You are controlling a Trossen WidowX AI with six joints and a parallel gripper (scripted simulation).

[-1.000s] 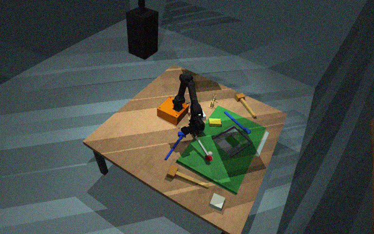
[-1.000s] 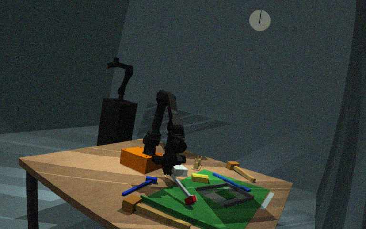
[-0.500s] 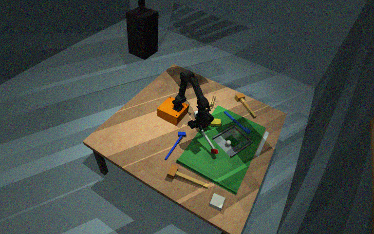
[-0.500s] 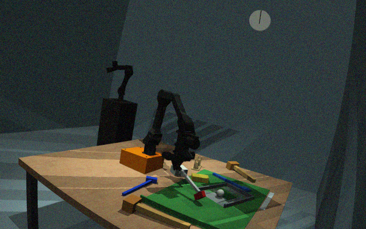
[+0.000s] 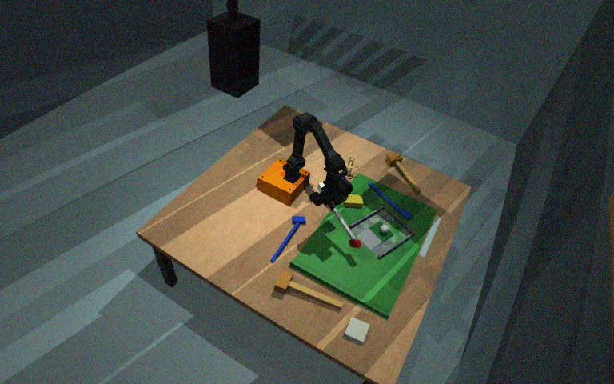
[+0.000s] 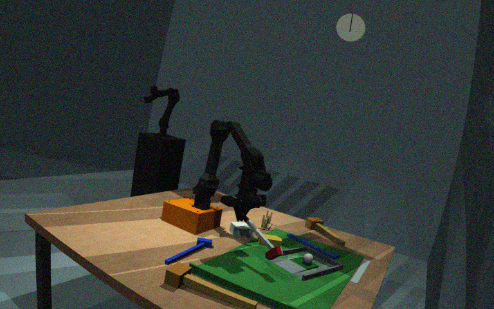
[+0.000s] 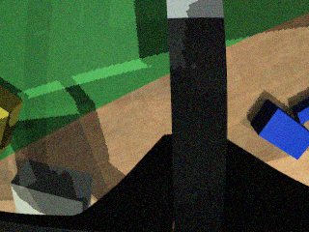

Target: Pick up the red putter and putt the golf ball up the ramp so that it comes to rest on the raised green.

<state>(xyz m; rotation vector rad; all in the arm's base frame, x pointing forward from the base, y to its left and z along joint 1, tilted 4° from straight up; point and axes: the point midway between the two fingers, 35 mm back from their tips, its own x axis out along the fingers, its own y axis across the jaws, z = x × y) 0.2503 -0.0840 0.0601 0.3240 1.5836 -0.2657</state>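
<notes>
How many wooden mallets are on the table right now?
2. One wooden mallet lies by the green mat's near-left edge; the other lies at the table's far-right corner. None looks hidden.

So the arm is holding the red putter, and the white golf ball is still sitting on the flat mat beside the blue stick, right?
Not quite. The arm does hold the red putter, but the golf ball now rests on the raised green inside the grey frame, as the top view shows.
</notes>
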